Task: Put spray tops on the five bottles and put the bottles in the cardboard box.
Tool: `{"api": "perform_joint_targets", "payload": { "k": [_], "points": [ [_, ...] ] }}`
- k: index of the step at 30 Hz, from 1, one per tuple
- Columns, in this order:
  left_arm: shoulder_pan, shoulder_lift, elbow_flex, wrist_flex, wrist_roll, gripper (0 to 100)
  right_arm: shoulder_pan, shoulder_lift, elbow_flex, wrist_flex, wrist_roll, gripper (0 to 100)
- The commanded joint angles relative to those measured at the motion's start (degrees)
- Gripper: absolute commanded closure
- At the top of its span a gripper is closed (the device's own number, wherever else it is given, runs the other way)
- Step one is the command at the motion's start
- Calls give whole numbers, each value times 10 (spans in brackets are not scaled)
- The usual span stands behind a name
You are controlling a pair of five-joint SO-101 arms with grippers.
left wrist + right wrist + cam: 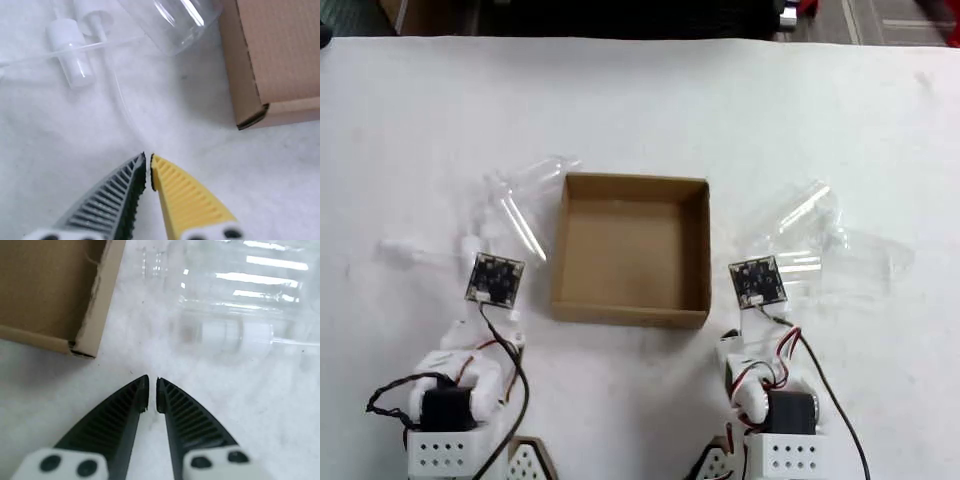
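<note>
Broad white bench (pixel 640 100) first. At its middle, the open cardboard box (pixel 632 313), nothing inside. Left bottles (pixel 525 205) and right bottles (pixel 820 245), clear, lying on their sides near opposite box walls. Loose spray top (pixel 70 45) beside the left ones; none plainly fitted anywhere. Left gripper (pixel 148 159) and right gripper (pixel 152 382) low over the bench by the box corners, fingers closed together, holding nothing. Seemingly at the very start: capping and boxing all left to do.
</note>
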Motion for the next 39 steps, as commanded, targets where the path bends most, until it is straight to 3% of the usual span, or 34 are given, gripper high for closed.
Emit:
{"api": "perform_joint_targets", "payload": {
  "k": [1,39],
  "points": [
    [1,-5,0,3,-4,976,0,0,5,4,5,981],
    [7,-4,0,3,-2,976,-2,0,5,0,1,981]
  ]
}}
